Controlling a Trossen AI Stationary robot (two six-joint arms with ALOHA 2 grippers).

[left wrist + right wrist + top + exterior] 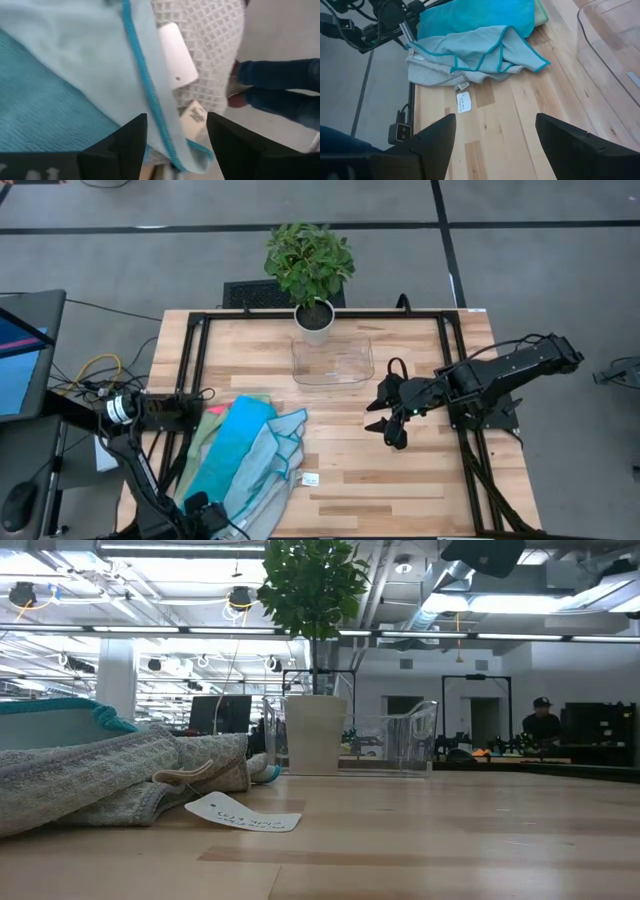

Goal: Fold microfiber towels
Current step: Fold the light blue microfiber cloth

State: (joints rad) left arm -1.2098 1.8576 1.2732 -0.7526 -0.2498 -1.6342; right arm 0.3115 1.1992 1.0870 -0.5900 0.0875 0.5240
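The left gripper hangs over the near left edge of the table, above the towel pile. Its two dark fingers stand apart, and the teal-stitched edge of the light grey towel runs through the gap between them. Whether the fingers touch that cloth cannot be told; nothing is visibly pinched. Beside the edging lie a white waffle-weave cloth and a white tag, and past the table edge a person's jeans and shoe show on the floor.

The right gripper waits over bare wood right of centre, its fingers spread wide and holding nothing, well apart from the towels.

The towels lie heaped at the near left of the table: a bright blue towel on the pile with the grey, teal-edged one crumpled against its right side and spilling toward the near edge. A strip of green cloth shows along the blue towel's left side. A small white label rests on the wood just right of the heap.

At the far middle stand a clear plastic tray and, just behind it, a potted plant.
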